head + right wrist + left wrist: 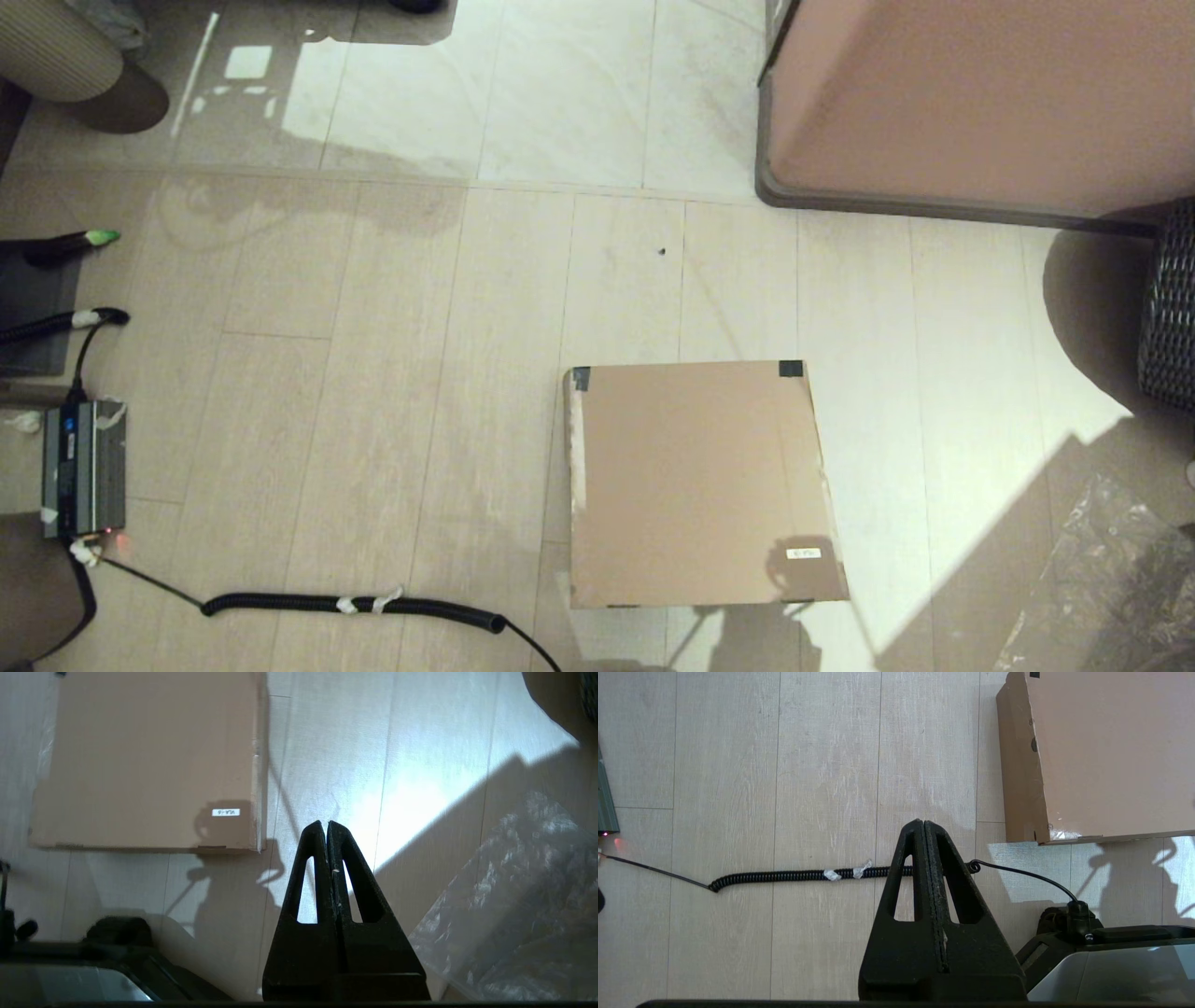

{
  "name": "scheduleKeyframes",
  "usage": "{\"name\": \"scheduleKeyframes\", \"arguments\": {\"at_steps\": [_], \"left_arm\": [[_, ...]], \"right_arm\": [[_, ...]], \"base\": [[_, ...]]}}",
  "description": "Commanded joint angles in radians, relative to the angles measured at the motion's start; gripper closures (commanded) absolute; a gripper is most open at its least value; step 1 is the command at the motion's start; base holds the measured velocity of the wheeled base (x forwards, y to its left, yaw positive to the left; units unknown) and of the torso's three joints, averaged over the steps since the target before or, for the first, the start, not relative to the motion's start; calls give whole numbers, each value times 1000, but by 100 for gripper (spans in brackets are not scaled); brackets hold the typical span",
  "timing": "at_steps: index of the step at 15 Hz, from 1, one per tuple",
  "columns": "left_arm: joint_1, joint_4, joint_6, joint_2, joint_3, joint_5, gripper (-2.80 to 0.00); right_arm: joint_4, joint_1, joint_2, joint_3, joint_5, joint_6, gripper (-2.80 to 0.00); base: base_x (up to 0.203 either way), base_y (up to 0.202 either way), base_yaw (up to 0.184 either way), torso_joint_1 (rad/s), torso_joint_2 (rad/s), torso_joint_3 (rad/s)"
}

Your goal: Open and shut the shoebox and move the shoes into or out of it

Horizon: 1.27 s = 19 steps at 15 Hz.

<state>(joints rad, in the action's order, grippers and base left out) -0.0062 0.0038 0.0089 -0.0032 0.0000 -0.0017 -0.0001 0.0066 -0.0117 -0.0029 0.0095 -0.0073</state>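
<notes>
Shoebox (695, 485) lid down on floor, both grippers clear of it.
Left gripper (923, 823) fingers pressed together, empty, beside box's left edge over cable (784, 876); right gripper (325, 823) likewise, off box's right.

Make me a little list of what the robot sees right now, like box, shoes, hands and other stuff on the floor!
box: brown cardboard shoebox on the floor, lid shut flat
box marks: black tape on its two far corners, small white sticker near a front corner
shoes: none in sight
left gripper: shut, empty, over bare floor beside the box
right gripper: shut, empty, over the floor on the box's other side
other stuff: coiled black cable, clear plastic bag, big pinkish cabinet
</notes>
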Motion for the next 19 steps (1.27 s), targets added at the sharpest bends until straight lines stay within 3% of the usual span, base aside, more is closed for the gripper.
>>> {"name": "scheduleKeyframes", "arguments": {"at_steps": [1,5,19], "left_arm": [[0,-1,0,3,0,0,0],[0,1,0,3,0,0,0],[0,1,0,3,0,0,0]], "right_arm": [[2,1,10,3,-17,14,0],[3,1,10,3,-16,-20,0],[4,1,10,3,-16,-3,0]], "base": [[0,0,0,0,0,0],[0,0,0,0,0,0],[0,0,0,0,0,0]]}}
